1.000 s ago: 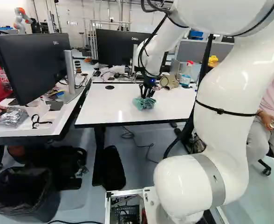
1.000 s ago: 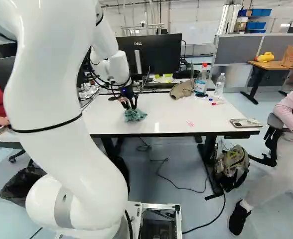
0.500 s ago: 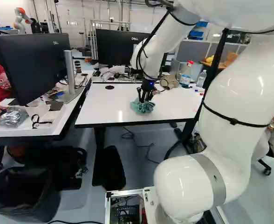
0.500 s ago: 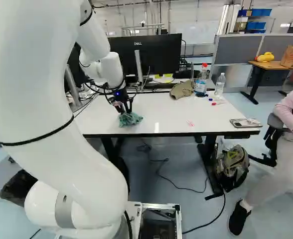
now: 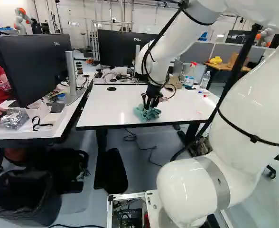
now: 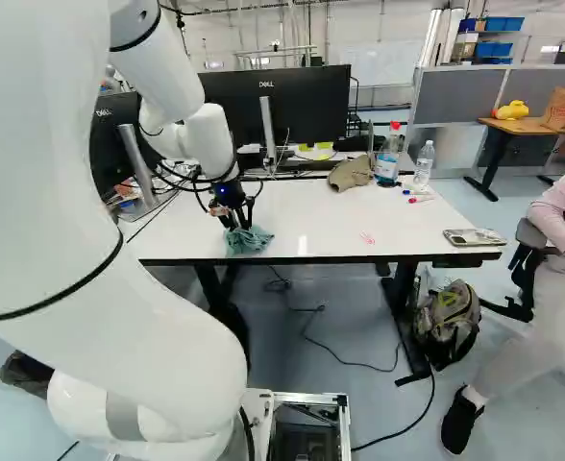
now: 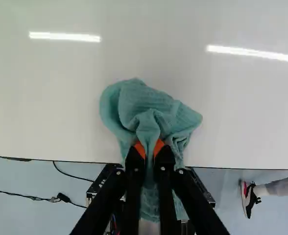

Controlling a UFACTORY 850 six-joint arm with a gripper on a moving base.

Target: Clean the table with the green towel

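Observation:
My gripper (image 5: 151,101) is low over the near part of the white table (image 5: 106,107), left of the middle of the table in the right base view. In the wrist view the gripper (image 7: 150,148) is shut on the green towel (image 7: 151,105), a fold of it pinched between the orange pads. The crumpled towel (image 6: 250,240) lies bunched on the tabletop around the fingertips, close to the near edge; some cloth trails back between the fingers. Faint red marks (image 6: 367,237) show on the tabletop, well to the right of the towel.
At the table's far side are a beige cap (image 6: 351,173), a spray bottle (image 6: 388,157), a water bottle (image 6: 425,162) and small markers (image 6: 420,199). A phone-like object (image 6: 474,237) lies at the right end. Monitors stand behind and left. Another robot (image 5: 23,20) stands far back.
The arm has drawn the gripper and the held towel across the tabletop toward the near edge, slightly left in the right base view. The base has stayed put.

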